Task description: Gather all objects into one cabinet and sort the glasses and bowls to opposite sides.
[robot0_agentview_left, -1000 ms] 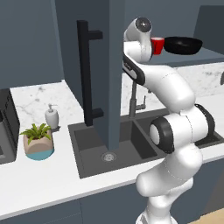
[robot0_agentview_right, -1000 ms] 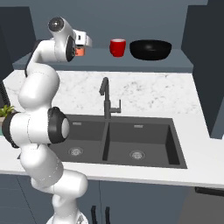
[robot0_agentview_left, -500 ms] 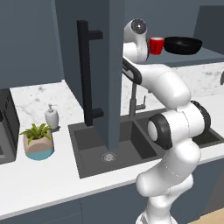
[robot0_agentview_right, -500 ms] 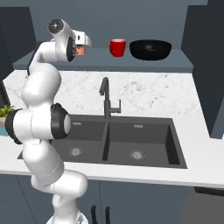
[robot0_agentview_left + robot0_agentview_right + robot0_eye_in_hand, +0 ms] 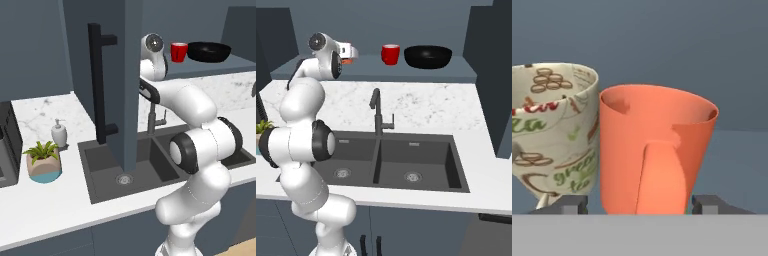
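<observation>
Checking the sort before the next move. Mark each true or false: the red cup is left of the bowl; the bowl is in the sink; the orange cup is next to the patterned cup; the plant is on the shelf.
1. Red cup left of the black bowl on the shelf: true.
2. Bowl in the sink: false, it sits on the shelf.
3. Orange cup beside the patterned cup: true.
4. Plant on the shelf: false, it stands on the counter.

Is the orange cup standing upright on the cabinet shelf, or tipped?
Upright, or nearly so: in the hand view the orange cup shows its open rim on top, beside the patterned cup. Its base is hidden.
</observation>
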{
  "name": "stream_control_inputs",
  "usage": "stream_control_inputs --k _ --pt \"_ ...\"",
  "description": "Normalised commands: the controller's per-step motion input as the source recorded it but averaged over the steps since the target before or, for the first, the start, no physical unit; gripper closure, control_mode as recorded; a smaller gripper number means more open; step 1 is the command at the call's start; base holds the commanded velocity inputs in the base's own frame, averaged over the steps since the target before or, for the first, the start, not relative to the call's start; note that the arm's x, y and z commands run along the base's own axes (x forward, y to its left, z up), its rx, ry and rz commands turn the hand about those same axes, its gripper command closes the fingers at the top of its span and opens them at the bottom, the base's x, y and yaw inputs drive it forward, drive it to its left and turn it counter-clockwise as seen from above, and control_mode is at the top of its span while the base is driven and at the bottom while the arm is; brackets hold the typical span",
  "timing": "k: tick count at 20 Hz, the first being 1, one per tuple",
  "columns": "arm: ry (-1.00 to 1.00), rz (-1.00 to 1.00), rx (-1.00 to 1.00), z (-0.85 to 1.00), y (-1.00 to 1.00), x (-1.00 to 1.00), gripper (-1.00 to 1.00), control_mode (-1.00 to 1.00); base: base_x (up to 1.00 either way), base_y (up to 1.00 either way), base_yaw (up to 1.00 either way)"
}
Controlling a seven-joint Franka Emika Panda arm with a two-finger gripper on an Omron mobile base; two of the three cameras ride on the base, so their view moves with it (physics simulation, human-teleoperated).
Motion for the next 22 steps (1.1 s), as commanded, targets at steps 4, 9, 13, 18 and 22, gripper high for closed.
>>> stream_control_inputs --k 4,9,13,18,22 --pt "-0.01 0.0 0.0 -0.24 -0.01 0.11 -1.0 -1.0 0.0 0.0 0.0" --pt "0.0 0.0 0.01 0.08 -0.04 0.12 -1.0 -1.0 0.0 0.0 0.0" --pt "0.0 0.0 0.0 0.62 -0.01 -0.25 -1.0 -1.0 0.0 0.0 0.0" --pt "0.01 0.03 0.03 0.72 0.0 -0.73 -1.0 -1.0 0.0 0.0 0.0" --pt "0.0 0.02 0.09 0.57 0.0 -1.0 -1.0 -1.0 0.0 0.0 0.0"
